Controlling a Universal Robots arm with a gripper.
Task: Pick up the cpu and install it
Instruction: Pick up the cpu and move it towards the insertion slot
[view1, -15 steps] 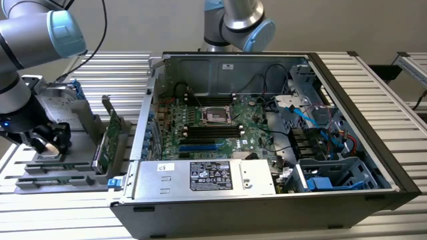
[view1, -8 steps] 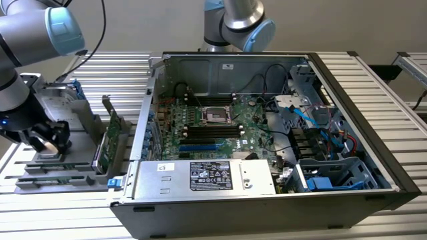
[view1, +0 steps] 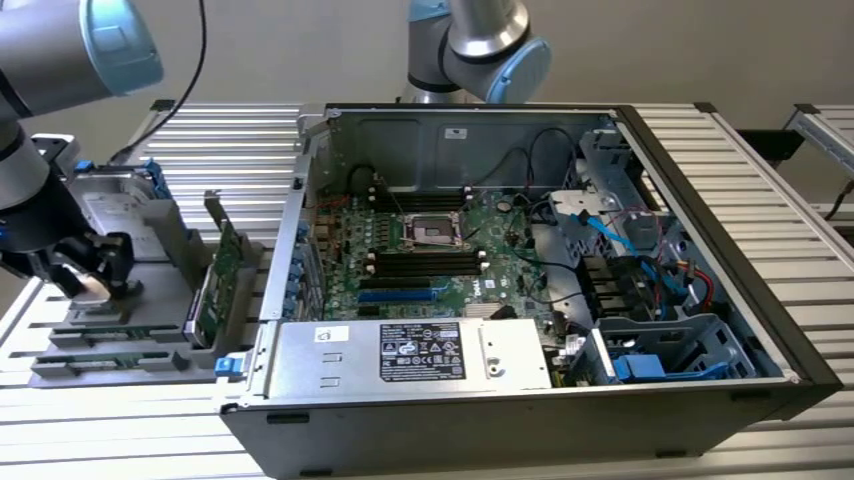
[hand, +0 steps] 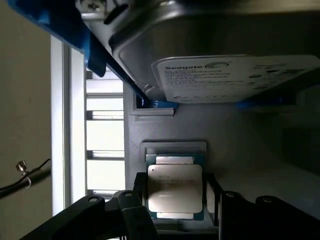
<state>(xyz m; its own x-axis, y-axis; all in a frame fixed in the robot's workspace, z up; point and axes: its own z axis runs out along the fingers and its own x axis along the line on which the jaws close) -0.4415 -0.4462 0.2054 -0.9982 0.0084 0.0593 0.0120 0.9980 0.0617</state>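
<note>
1 cpu (hand: 175, 186) at gripper (hand: 177, 201), contact unclear; hard drive (hand: 235, 75) cut off

The robot arm (view1: 47, 70) was made of smooth silver-grey tubes joined by rounded housings, one of them closed with a pale blue cap (view1: 123, 40). A thin black cable (view1: 200, 60) ran alongside its upper section. Lower down, the grey wrist gave way to a matt black gripper (view1: 91, 280). In the wrist view, the gripper (hand: 176, 187) was a set of black angular link bars (hand: 75, 217), each carrying a small round pivot pin (hand: 92, 200) with a dull shine.
</note>
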